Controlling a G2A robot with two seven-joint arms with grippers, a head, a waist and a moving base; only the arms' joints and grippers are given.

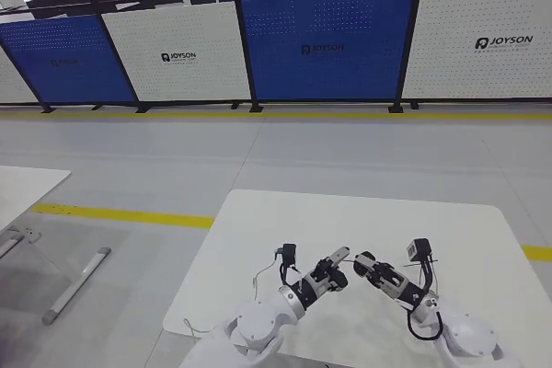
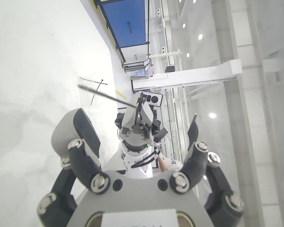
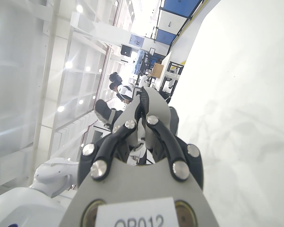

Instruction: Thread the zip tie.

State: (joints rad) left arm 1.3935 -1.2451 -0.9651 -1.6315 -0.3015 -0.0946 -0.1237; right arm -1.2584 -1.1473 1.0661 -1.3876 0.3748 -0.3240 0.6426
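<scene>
White table (image 1: 368, 221) below. Right gripper (image 3: 140, 100) clamped on zip tie (image 2: 104, 95): probably light, thin, springy. Left gripper (image 1: 339, 261) spread, empty; judgement: pinch near free tip.

The left pincer (image 2: 139, 131) gapes wide. Beyond it, the right pincer (image 2: 139, 103) is clamped on a zip tie (image 2: 104, 94), whose strap sticks out over the white table (image 2: 37, 48). 2 thin dark strips (image 2: 97, 86) lie crossed there.

Logo print is showing on the white panels (image 1: 503, 41) and the blue panel (image 1: 322, 48) behind; a white label (image 3: 138, 215) with a cut-off code is sitting on the right gripper (image 3: 141, 96) base.
</scene>
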